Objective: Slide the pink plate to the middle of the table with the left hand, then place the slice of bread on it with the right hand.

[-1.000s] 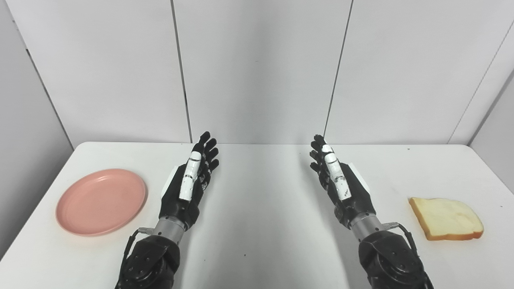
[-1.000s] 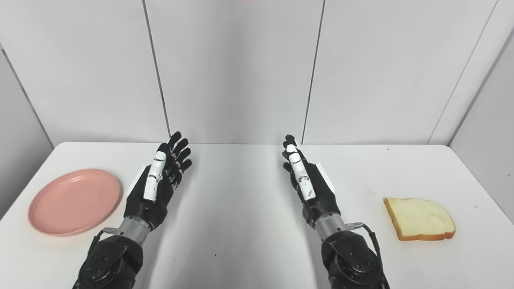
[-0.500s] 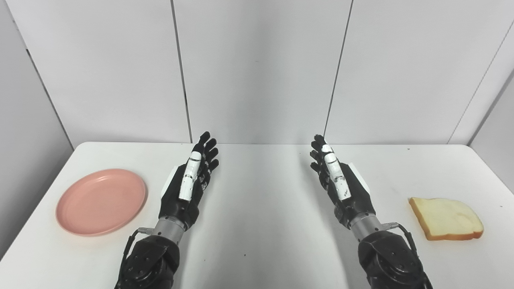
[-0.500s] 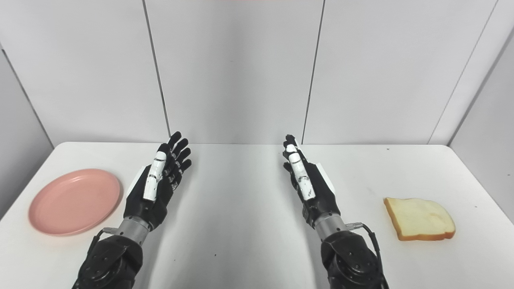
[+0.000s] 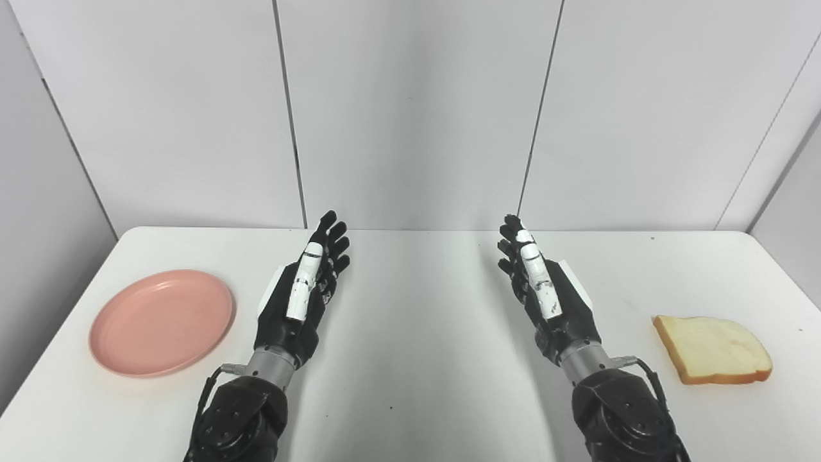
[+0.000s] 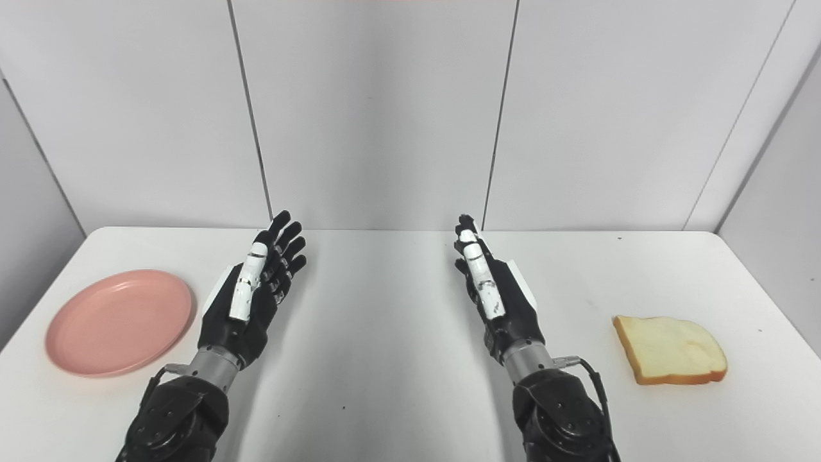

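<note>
Hands (image 5: 301,301) (image 5: 545,295) empty; 1 plate (image 5: 162,322), 1 bread slice (image 5: 712,350).

- No readable text, labels, brands, numbers or signs in either eye view.
- Checked pink plate (image 5: 161,322), slice of bread (image 5: 712,350), desk (image 5: 423,333), wall panels (image 5: 410,109): all unmarked.

A white counter (image 5: 423,359) fills the near part of the scene, its surface marked by a few small dark specks. Behind its far edge stand pale grey wall panels (image 5: 410,109), joined by thin dark vertical seams, with angled panels closing in at left and right.
</note>
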Available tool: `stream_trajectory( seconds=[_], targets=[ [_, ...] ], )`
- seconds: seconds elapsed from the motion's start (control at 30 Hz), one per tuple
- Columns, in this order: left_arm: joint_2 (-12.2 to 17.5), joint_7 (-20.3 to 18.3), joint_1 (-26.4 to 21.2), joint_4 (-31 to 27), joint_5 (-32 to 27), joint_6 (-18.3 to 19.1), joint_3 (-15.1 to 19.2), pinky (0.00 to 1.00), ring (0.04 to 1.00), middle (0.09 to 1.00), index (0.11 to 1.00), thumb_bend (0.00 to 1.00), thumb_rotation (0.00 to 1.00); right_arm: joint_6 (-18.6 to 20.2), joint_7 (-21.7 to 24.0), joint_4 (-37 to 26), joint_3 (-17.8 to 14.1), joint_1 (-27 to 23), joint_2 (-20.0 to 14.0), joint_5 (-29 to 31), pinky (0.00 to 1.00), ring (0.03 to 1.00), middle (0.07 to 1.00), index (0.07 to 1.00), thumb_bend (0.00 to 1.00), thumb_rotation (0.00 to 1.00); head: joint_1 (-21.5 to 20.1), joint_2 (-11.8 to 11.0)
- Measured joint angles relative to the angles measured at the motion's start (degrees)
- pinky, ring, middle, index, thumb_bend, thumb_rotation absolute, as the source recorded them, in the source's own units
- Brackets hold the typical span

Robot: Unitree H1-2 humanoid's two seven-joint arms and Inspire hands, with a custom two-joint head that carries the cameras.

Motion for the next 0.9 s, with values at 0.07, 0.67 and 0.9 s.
stream_trajectory(
  seconds=[0.07,0.67,0.9],
  targets=[
    [0.01,-0.06,0.00,0.00,-0.03,0.00,0.00,1.00,0.997,0.994,0.982,0.39,1.00,0.00,0.01,0.00,0.00,0.00,-0.01,0.00,1.00,1.000,1.000,1.000,0.21,1.00,1.40,-0.52],
    [-3.62,0.68,-0.43,4.68,2.71,-1.34,-2.96,1.00,0.997,0.981,0.975,0.40,1.00,-0.03,2.13,0.12,-2.09,0.31,-2.99,3.75,1.00,1.000,1.000,1.000,0.13,1.00,16.08,-3.51],
    [-4.30,0.86,-0.98,6.41,3.73,-3.09,-2.95,1.00,1.000,0.990,0.987,0.40,1.00,-0.04,2.21,0.12,-2.20,0.66,-3.22,4.33,1.00,1.000,1.000,1.000,0.10,1.00,16.35,-3.87]
  ],
)
